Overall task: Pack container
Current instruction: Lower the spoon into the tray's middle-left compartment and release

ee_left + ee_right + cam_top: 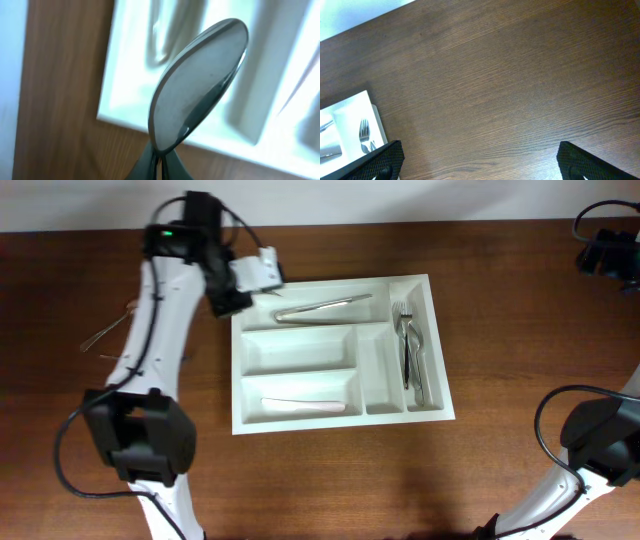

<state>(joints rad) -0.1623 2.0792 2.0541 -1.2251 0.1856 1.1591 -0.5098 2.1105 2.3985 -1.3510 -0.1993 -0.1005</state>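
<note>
The white cutlery tray [337,418] lies in the middle of the table. A metal utensil [322,307] lies in its top compartment, forks [407,340] in the right narrow one, and a pale utensil [300,404] in the bottom one. My left gripper [240,298] hangs at the tray's top left corner. In the left wrist view it [159,167] is shut on a metal spoon [200,82], bowl up, above the tray's edge [210,142]. My right gripper [477,160] is open and empty above bare wood at the far right; the tray corner [357,105] shows at its left.
Some thin metal cutlery [108,330] lies on the wood left of the left arm. The right arm's base [600,440] stands at the lower right, with its wrist [610,252] at the top right corner.
</note>
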